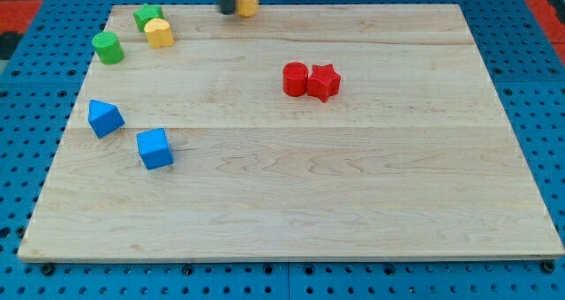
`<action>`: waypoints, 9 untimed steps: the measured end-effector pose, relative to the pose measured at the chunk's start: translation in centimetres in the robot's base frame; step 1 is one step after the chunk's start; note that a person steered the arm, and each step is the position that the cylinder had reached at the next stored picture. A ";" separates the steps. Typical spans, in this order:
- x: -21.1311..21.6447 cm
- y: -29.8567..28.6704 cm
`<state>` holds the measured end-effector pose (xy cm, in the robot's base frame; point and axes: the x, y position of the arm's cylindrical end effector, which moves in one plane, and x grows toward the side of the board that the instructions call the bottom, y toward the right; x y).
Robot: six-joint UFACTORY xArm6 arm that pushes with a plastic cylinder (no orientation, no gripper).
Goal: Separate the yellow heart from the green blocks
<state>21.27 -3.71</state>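
Observation:
A yellow block (160, 33), which looks like the heart, lies near the board's top-left corner. It touches a green block (147, 17) just above and to its left. A green cylinder (108, 48) lies a little to its lower left, apart from it. My tip (228, 11) is at the board's top edge, well to the right of this group. It is right against the left side of a second yellow block (246, 0), whose shape I cannot make out.
A red cylinder (296, 78) and a red star (324, 82) touch each other right of the board's centre. A blue triangular block (105, 117) and a blue cube (154, 148) lie at the left. The wooden board (353, 212) sits on a blue pegboard.

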 end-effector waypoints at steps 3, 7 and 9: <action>9.0 -10.2; 4.1 -15.9; 14.5 -20.6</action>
<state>35.72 -24.27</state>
